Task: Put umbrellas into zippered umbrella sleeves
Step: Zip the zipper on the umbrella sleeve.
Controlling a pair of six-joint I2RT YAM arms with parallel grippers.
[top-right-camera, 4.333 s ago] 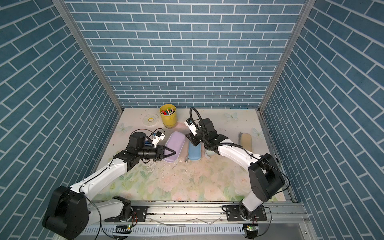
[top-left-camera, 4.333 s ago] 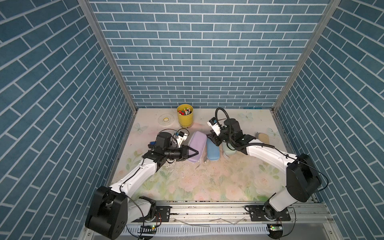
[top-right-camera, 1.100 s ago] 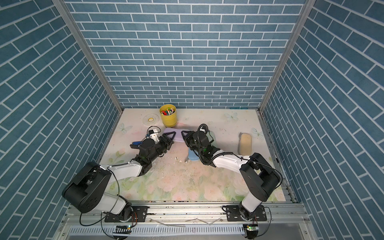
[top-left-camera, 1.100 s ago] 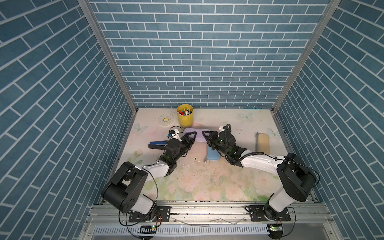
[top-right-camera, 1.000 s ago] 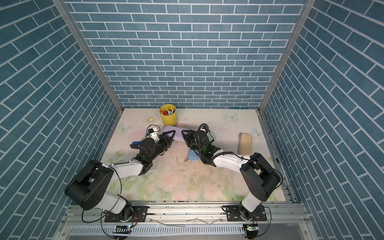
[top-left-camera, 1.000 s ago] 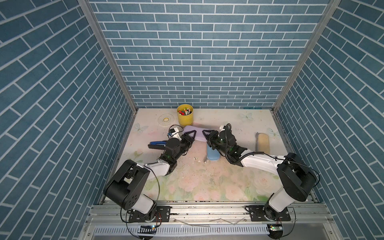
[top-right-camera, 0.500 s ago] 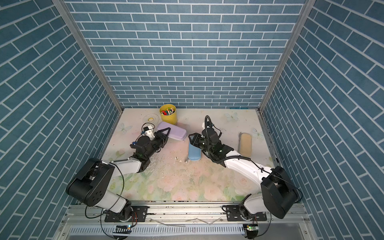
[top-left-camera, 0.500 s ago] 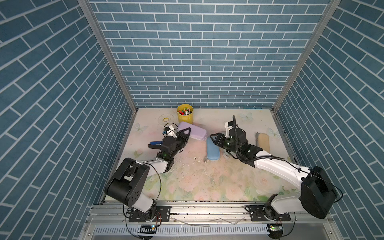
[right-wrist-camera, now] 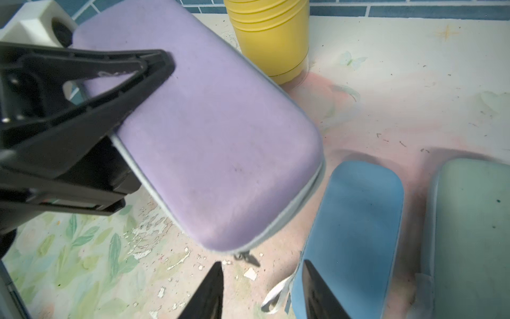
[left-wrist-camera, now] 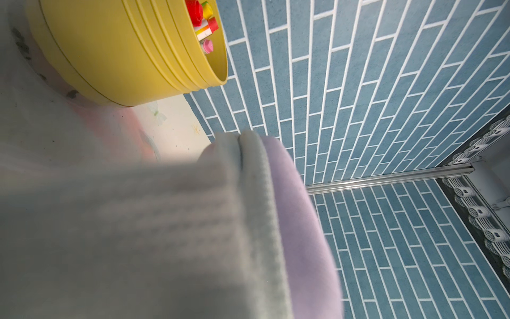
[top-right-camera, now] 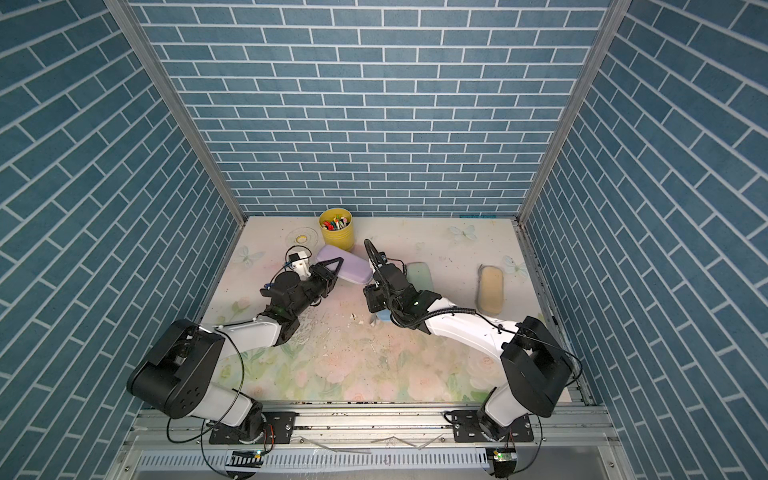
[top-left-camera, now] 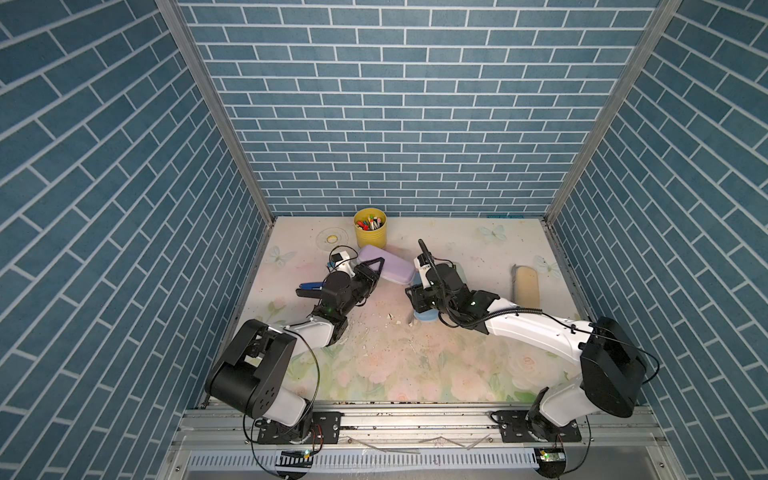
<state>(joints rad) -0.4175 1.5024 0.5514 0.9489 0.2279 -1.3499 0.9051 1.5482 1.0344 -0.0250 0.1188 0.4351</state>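
On a flaking floral tabletop [top-left-camera: 415,365] inside blue brick walls [top-left-camera: 395,124], left hand [top-left-camera: 375,272] pinches lilac sleeve [top-left-camera: 395,270], right hand [right-wrist-camera: 262,292] spread.

The table [top-left-camera: 415,365] has a pale floral top. At its back edge stands a yellow cup [top-left-camera: 370,235] of pens, with a clear disc [top-left-camera: 331,238] just beside it. A light blue sleeve [right-wrist-camera: 356,221] and a mint sleeve [right-wrist-camera: 474,221] lie side by side near the centre. A cream-tan sleeve [top-left-camera: 526,284] lies well apart, near the right edge. A dark blue object [top-left-camera: 311,286] lies near the left edge. White flakes [top-left-camera: 390,316] are scattered mid-table. Whether the lilac sleeve [top-left-camera: 386,269] touches the surface cannot be determined.
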